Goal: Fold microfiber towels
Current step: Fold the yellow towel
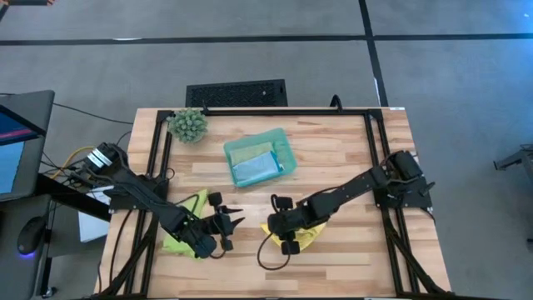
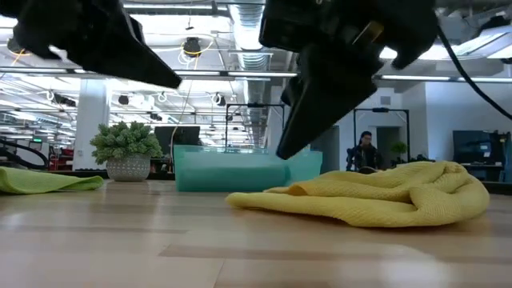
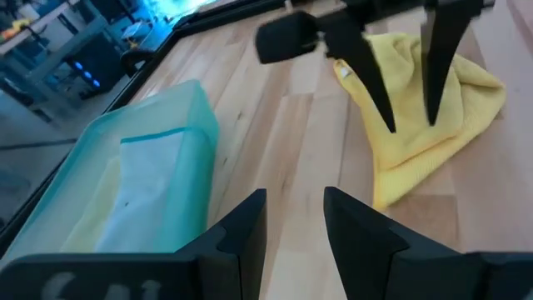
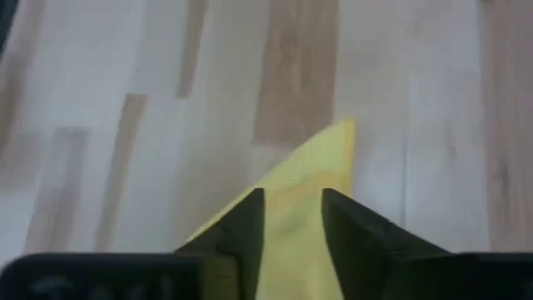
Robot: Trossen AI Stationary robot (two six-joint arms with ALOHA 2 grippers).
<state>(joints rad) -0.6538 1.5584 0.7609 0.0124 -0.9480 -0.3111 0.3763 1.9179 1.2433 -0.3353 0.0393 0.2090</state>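
The crumpled yellow towel (image 1: 305,238) (image 2: 376,196) lies bunched on the wood near the table's front, right of the middle. My right gripper (image 1: 270,227) (image 3: 412,125) stands open just over it, fingers slanting down, one towel corner (image 4: 321,154) showing beyond the gap. Whether the tips touch the cloth does not show. The lime green towel (image 1: 179,242) (image 2: 44,180) lies rumpled under my left arm. My left gripper (image 1: 236,220) (image 3: 296,204) is open over bare wood between the two towels, with nothing between its fingers.
The teal tray (image 1: 287,150) (image 3: 166,108) stands at the table's middle back and holds a folded pale green towel (image 1: 244,150) and a light blue one (image 1: 256,169). A spiky green plant ball (image 1: 188,125) sits at the far left. A black frame rails both sides.
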